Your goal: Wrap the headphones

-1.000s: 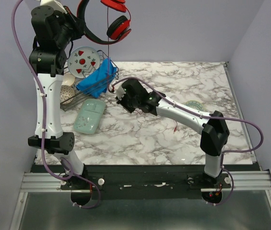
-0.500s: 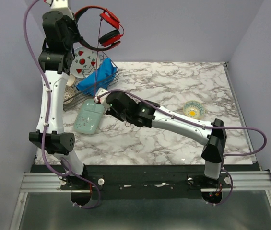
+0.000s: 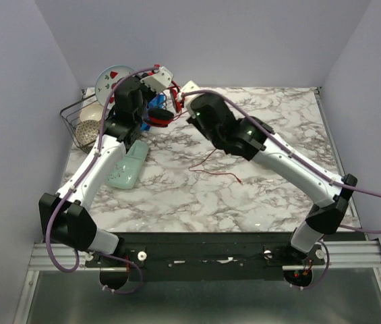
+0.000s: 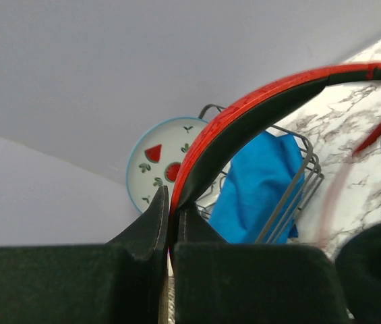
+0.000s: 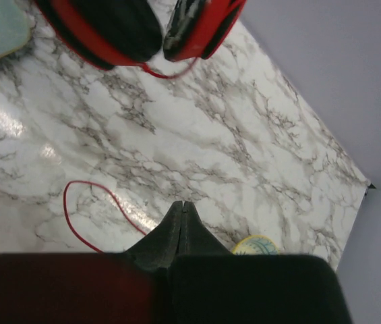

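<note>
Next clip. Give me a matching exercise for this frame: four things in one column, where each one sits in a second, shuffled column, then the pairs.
Things
1. headband
2. blue cloth
3. loose cable
4. watermelon plate

Places
A. in the wire basket
B. upright at the back left corner
C. lying on the marble table
D. clamped in the left gripper

Pairs: 1-D, 2-A, 3-C, 4-B

No readable text or numbers, none legible on headphones (image 4: 244, 113), plate (image 4: 139, 177)
</note>
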Robot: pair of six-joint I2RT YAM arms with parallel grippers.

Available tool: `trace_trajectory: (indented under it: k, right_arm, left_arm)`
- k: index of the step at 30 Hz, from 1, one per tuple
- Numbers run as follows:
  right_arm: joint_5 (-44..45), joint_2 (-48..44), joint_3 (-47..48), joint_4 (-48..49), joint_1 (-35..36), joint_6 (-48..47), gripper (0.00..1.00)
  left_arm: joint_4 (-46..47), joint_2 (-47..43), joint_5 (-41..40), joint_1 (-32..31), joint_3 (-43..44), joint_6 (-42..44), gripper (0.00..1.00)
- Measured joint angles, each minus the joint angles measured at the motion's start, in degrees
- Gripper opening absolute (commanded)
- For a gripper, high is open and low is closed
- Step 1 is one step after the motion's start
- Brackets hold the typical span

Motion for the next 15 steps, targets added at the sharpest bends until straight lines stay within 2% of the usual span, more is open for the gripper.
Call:
trace_trajectory:
  k: [4, 15]
  right_arm:
    - [0.2, -3.4, 2.9, 0.7, -4.1, -0.4, 0.01]
    - [-4.9, -6.3, 2.5, 2.3, -13.7, -0.5, 0.01]
  left_arm:
    - [2.3, -4.0, -0.7, -0.8, -6.1, 6.0, 0.00]
    - [-5.8, -12.4, 5.5, -7.0, -9.6, 5.5, 0.00]
